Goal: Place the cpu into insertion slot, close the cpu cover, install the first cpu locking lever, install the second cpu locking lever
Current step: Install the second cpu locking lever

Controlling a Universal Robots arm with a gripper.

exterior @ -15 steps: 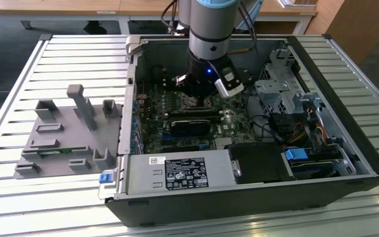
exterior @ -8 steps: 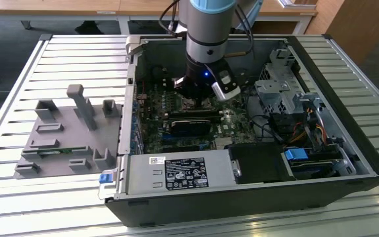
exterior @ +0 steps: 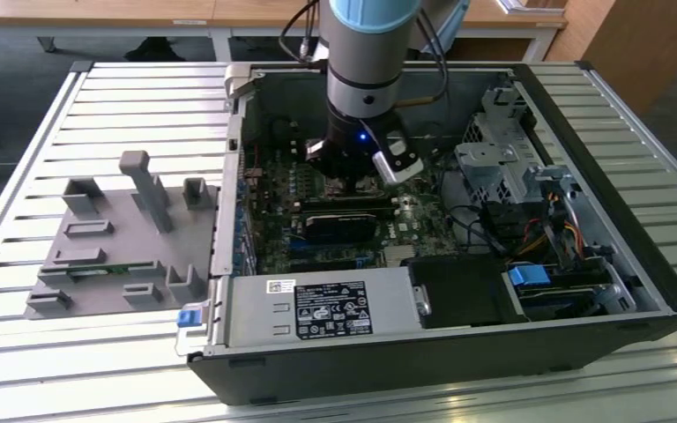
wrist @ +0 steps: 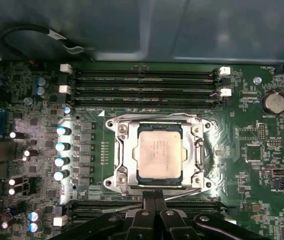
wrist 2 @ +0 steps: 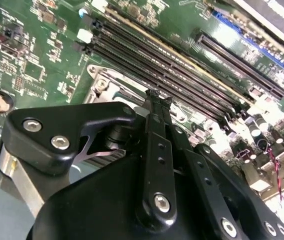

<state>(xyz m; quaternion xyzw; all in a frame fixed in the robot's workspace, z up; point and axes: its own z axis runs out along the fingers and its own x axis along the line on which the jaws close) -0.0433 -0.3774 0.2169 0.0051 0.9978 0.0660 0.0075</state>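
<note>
In the first wrist view the cpu (wrist: 160,154) lies flat in the insertion slot (wrist: 110,123), silver face up. The cpu cover (wrist: 124,150) lies down around it, and the chip shows through its window. My gripper (wrist: 153,192) is shut, its tips together at the socket's edge. A thin silvery lever rod (wrist: 184,194) slants past the tips. In the second wrist view the gripper (wrist 2: 157,95) points down by a socket corner (wrist 2: 100,85). In the exterior view the gripper (exterior: 351,183) reaches down into the open computer case (exterior: 433,361) over the green board.
Long black memory slots (wrist: 142,82) run along both sides of the socket, and capacitors (wrist: 61,160) stand beside it. In the exterior view, a power-supply box (exterior: 327,310) and drive cage (exterior: 497,167) with cables crowd the case. A grey fixture (exterior: 115,238) sits on the slatted table at the exterior view's left.
</note>
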